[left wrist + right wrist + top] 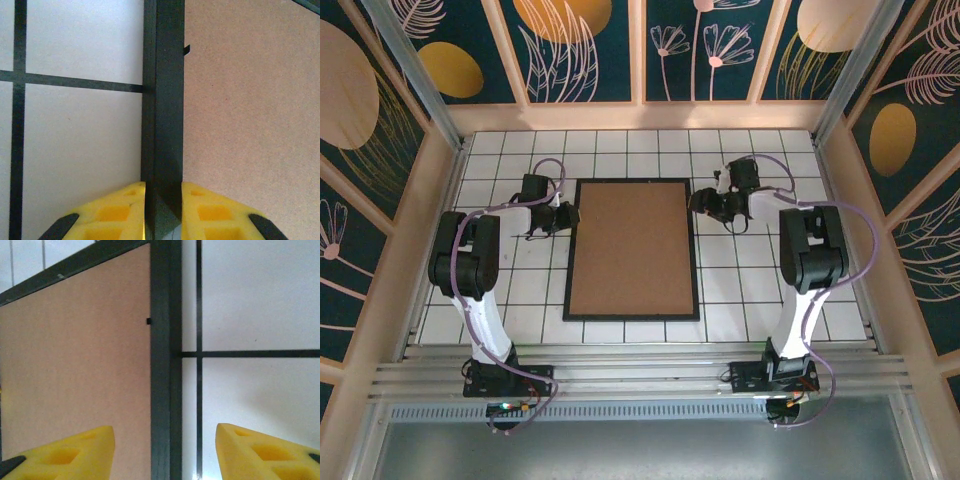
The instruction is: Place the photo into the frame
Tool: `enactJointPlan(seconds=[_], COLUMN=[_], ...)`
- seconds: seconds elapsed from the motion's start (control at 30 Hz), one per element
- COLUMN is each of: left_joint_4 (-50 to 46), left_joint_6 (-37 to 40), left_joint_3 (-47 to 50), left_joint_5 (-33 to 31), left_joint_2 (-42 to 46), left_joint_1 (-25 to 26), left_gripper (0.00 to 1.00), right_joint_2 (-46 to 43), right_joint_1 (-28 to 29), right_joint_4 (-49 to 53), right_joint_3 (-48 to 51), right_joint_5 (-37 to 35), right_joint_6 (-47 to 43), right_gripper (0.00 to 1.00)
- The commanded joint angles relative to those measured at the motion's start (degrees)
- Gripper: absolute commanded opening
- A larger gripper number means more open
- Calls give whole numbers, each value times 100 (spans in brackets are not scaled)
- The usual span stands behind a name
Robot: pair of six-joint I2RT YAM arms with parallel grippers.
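Both long rails of the frame [630,316], lying back-up on the table [740,280] with its brown board [632,245] showing, are attended. My left pincer [163,187] pinches the left rail, its yellow fingers [120,205] pressed against it. My right pincer [165,432] is spread wide astride the right rail, touching neither side.
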State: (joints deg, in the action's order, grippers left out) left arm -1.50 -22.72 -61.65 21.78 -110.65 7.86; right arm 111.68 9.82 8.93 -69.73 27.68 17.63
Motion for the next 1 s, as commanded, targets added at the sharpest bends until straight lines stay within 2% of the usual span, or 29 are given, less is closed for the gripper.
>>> enactJointPlan(seconds=[0.0,0.2,0.43,0.97], left_joint_4=[-330,-301,-272,-287], left_joint_6=[41,35,40,37], left_joint_3=[-84,-59,-49,-80], left_joint_5=[49,80,113,177], left_joint_2=[-73,-18,-44,-53], left_joint_1=[80,80,83,79], left_gripper=[21,21,21,21], right_joint_2=[280,714,1001,1518], right_joint_1=[-128,-137,-141,-226], right_joint_4=[443,816,732,700], right_joint_3=[-480,-899,-1165,-1767], right_joint_5=[171,403,823,976], right_joint_6=[-302,-521,-454,-329], right_gripper=[53,46,42,33])
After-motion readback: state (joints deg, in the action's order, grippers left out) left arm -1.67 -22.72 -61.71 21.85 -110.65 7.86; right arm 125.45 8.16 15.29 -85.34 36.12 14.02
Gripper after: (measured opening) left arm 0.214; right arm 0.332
